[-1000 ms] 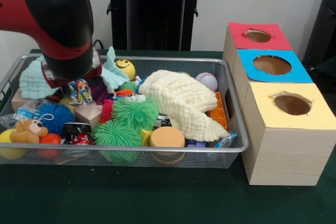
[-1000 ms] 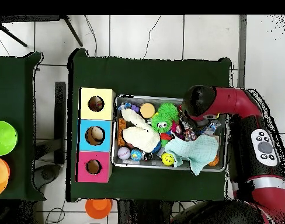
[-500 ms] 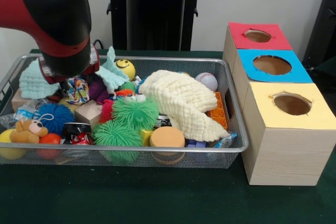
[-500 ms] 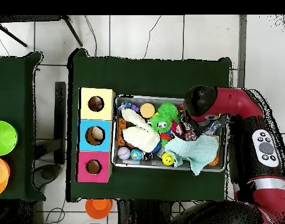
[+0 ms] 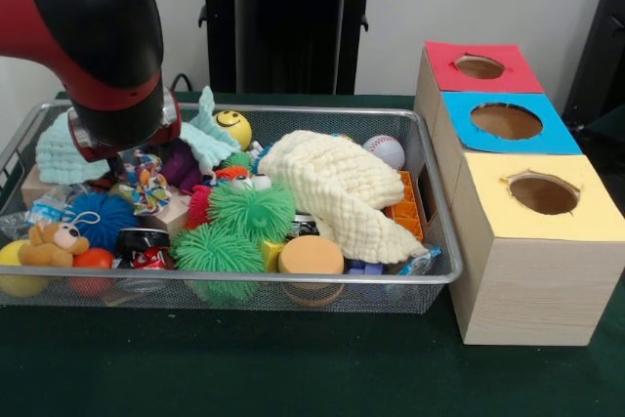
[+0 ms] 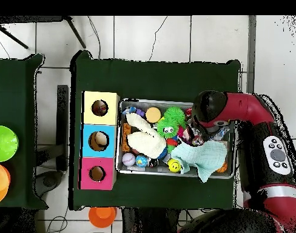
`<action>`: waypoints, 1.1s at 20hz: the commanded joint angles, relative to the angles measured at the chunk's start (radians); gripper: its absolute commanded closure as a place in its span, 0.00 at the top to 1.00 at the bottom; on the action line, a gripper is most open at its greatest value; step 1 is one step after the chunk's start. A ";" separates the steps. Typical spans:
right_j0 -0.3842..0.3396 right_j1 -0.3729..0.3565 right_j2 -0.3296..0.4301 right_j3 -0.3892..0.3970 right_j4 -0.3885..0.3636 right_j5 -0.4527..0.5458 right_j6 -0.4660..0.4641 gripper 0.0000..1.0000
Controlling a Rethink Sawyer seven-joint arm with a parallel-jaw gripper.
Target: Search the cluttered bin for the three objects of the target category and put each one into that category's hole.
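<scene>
- While the arm point(image 5: 93, 36) is hanging over the bin point(image 5: 430, 168), its end effector is hiding behind the wrist; its state cannot be told.
- One printed fabric bundle point(image 5: 146, 181) is lying just below the wrist, beside the blue spiky ball point(image 5: 98, 217).
- Beside the bin, the yellow-surround hole point(image 5: 543, 193) is sitting open.

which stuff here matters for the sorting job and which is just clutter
Job: wire bin; patchwork fabric bundle below the arm; yellow-surround hole.

Clutter: green spiky balls, cream cloth, baseball, smiley ball, teddy, blue-surround hole, red-surround hole.
</scene>
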 commanded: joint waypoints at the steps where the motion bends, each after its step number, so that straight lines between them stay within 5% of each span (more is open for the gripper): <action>1: -0.029 0.019 0.031 0.109 -0.006 -0.106 -0.167 1.00; 18: -0.076 0.039 0.083 0.148 0.024 -0.218 -0.179 1.00; 19: -0.081 0.040 0.089 0.153 0.029 -0.229 -0.178 0.00; 22: -0.086 0.041 0.098 0.157 0.033 -0.238 -0.184 0.00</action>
